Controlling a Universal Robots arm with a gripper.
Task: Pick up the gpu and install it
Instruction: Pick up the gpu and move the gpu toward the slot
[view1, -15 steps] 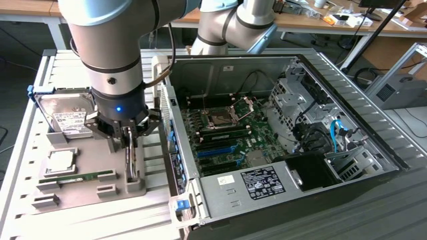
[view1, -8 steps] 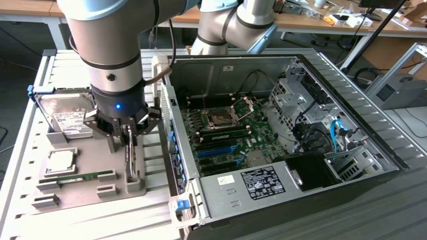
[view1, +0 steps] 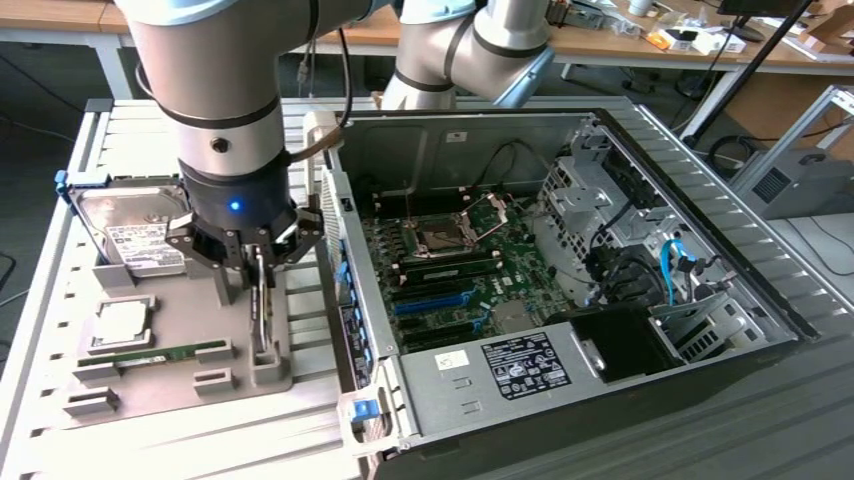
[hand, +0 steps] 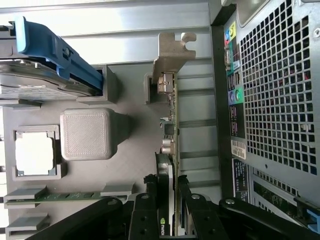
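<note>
Wrist view shows the gripper (hand: 167, 192) clamped on the thin black gpu card (hand: 170, 145), which stands edgewise in the grey plastic holder (hand: 135, 160) beside the open computer case (hand: 270, 100), not yet lifted or installed.

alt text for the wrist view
The gripper is down over the gpu, which stands on edge in a grey tray beside the computer case. A hard drive, a chip and a memory stick also sit in the tray.
</note>
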